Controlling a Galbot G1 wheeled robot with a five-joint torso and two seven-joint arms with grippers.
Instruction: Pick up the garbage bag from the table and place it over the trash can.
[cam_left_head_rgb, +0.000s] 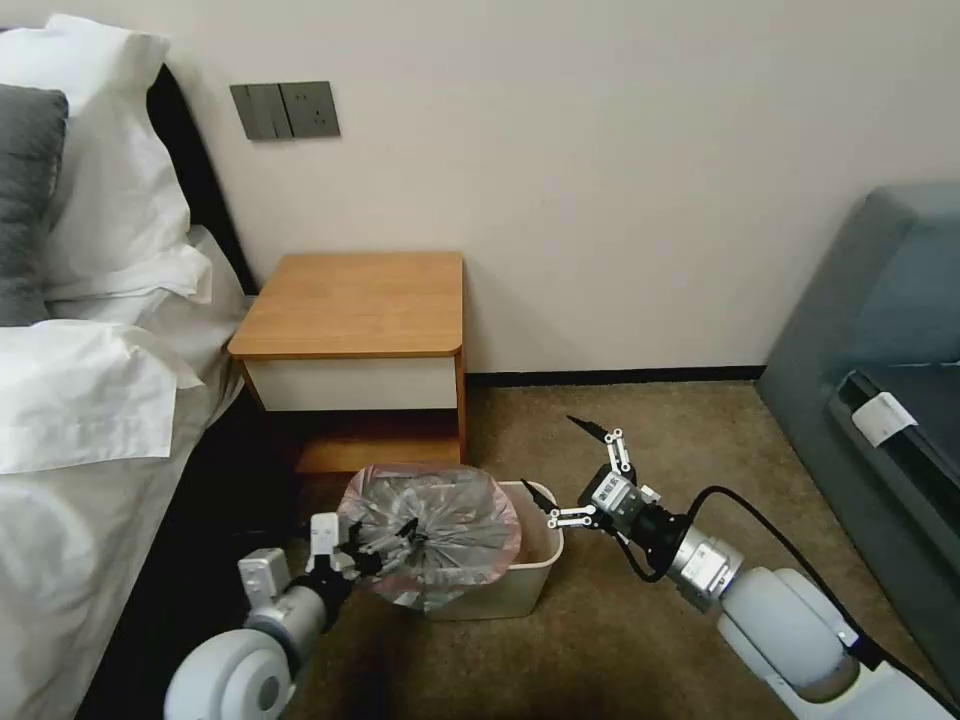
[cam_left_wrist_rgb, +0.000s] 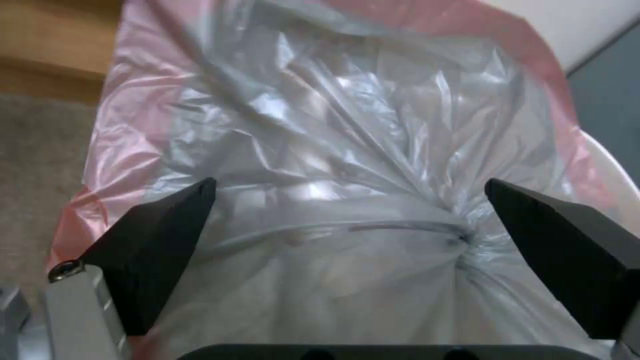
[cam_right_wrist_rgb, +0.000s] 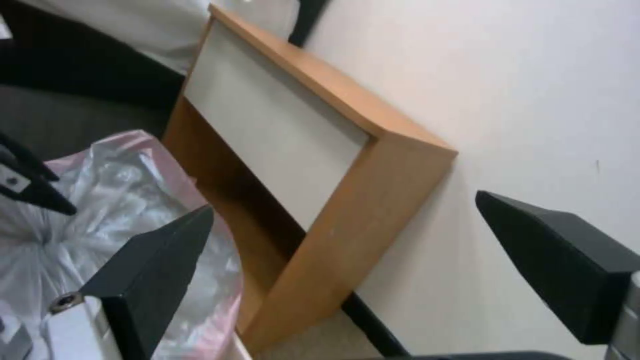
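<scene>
Grey crinkled film with a pink edge, the garbage bag (cam_left_head_rgb: 432, 535) lies bunched over the left part of the trash can (cam_left_head_rgb: 530, 580) at lower centre; the left gripper (cam_left_head_rgb: 385, 545) sits against its left side, jaws spread wide around the film; the right gripper (cam_left_head_rgb: 560, 460), fingers apart and empty, hovers just right of the bin; behind stands the table (cam_left_head_rgb: 355, 300).
</scene>
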